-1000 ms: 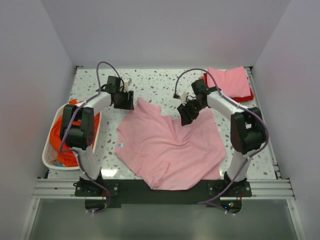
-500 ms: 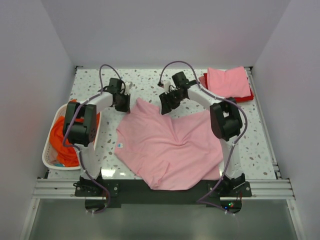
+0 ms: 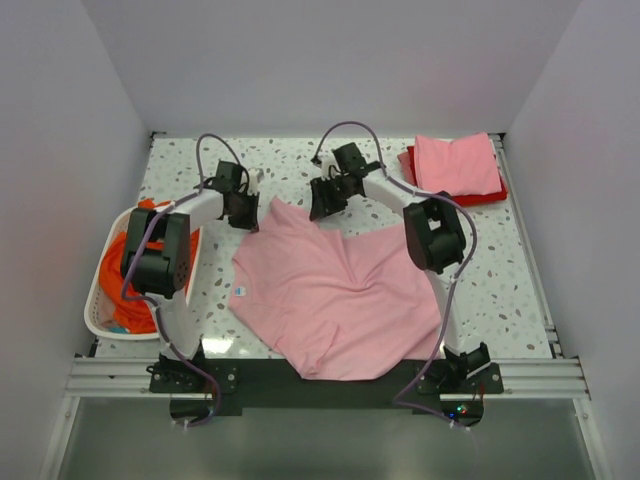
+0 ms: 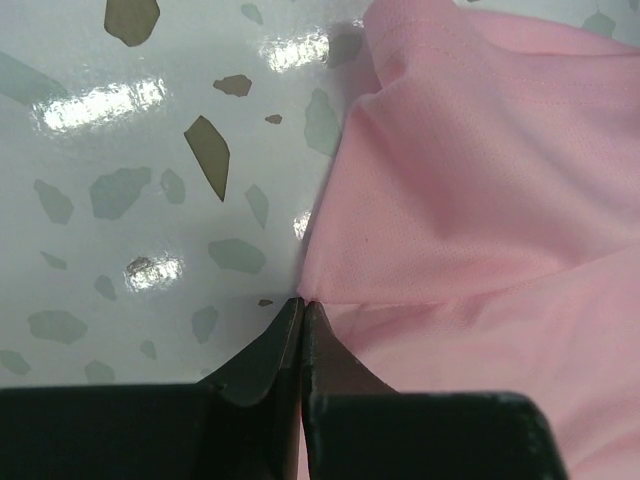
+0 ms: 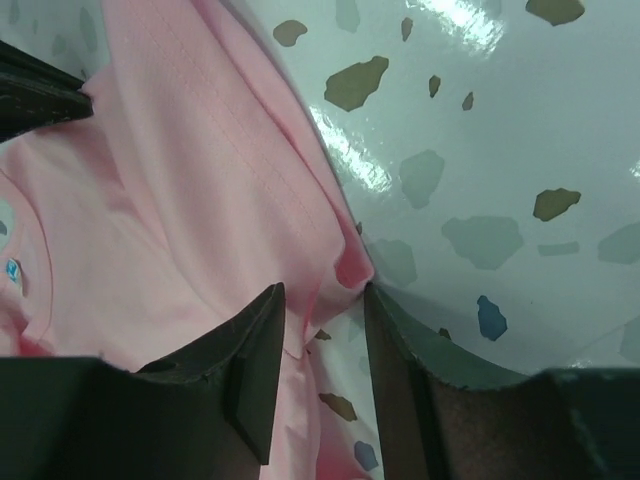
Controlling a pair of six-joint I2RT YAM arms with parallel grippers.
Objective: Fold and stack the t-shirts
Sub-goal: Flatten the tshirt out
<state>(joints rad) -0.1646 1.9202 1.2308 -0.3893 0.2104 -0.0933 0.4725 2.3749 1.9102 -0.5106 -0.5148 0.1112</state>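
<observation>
Now that my left jaws have gone from open to clamped on the far-left edge of the light pink t-shirt [image 3: 340, 300], spread out mid-worktop [image 3: 290, 160], and my right arm has swung across to that same far edge, right jaws open astride a fabric ridge, a two-point fold looks ready to start. Neck label [image 3: 240, 291]: too small to read.

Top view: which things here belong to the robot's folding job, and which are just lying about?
Job:
spread light pink t-shirt
folded pink t-shirt, lying on the red t-shirt
orange t-shirt

Lying about:
white basket holding the orange one
speckled table
</observation>
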